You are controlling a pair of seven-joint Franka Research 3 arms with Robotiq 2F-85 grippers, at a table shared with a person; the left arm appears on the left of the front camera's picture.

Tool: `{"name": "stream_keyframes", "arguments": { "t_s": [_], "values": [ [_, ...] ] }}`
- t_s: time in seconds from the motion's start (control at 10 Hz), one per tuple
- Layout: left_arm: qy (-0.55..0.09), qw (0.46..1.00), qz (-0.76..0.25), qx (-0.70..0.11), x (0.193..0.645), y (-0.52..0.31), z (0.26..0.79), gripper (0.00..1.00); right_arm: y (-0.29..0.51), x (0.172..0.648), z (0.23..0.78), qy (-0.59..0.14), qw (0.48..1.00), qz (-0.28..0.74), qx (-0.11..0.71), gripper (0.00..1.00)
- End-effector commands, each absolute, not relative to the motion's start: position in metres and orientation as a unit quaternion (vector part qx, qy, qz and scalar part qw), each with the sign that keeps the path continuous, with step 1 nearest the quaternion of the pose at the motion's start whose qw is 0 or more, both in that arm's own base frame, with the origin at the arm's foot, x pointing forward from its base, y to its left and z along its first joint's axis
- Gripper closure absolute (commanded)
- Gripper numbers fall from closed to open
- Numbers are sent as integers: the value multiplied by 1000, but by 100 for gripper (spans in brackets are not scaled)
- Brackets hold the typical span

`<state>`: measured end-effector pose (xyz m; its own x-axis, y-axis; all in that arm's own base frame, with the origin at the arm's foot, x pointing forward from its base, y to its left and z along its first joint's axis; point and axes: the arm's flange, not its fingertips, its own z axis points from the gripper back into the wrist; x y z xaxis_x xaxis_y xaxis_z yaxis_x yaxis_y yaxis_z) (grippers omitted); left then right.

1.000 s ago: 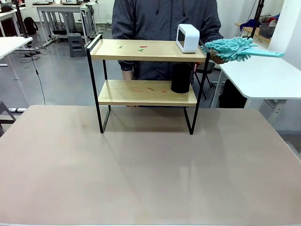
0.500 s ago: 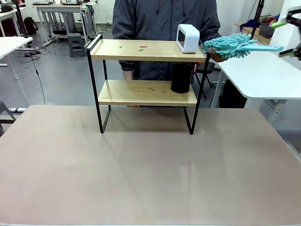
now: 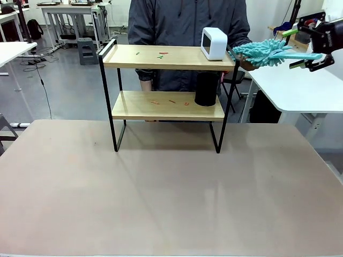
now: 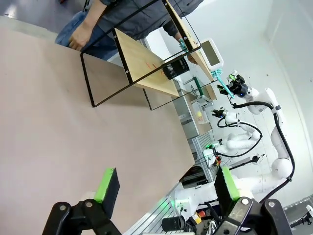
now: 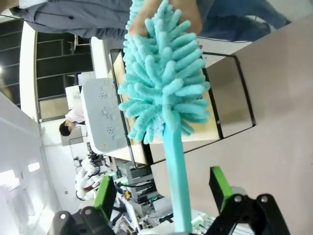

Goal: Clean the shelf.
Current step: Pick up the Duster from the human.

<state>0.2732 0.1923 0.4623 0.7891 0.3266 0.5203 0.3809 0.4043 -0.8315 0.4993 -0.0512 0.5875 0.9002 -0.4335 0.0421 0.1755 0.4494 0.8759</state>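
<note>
The shelf (image 3: 182, 59) stands at the far middle of the table (image 3: 161, 193), well to the left of the right gripper (image 3: 290, 50), which hangs off the table's far right corner at about the height of the top board. The right arm reaches in from the upper right with the gripper pointing toward the shelf. Its jaws stand apart on either side of the handle of a teal duster (image 3: 262, 52). In the right wrist view the green pads (image 5: 103, 193) flank the handle with a gap on both sides and do not touch it. The person's hand (image 3: 246, 63) holds the duster by its fluffy head, just beside the shelf's right end. On the top board are a white boxy device (image 3: 214, 43) and a few small coloured scraps (image 3: 162, 53). The lower board carries a black cylinder (image 3: 205, 89) and more scraps. The left gripper (image 4: 166, 183) is held high over the near part of the table, well apart from the shelf, jaws spread wide with nothing between them.
</note>
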Motion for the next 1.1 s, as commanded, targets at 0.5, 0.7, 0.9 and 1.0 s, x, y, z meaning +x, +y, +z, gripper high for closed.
{"name": "stream_keyframes", "arguments": {
  "t_s": [0.5, 0.7, 0.9, 1.0],
  "values": [
    [-335, 766, -27, -547, 274, 192, 464, 0, -60, 497, 581, -128, 827, -186, 514, 100],
    [-335, 766, -27, -547, 274, 192, 464, 0, -62, 496, 579, -127, 828, -187, 513, 92],
    [-335, 766, -27, -547, 274, 192, 464, 0, -62, 496, 580, -128, 829, -184, 513, 100],
    [-335, 766, -27, -547, 274, 192, 464, 0, -61, 496, 581, -129, 830, -183, 511, 100]
  ]
}}
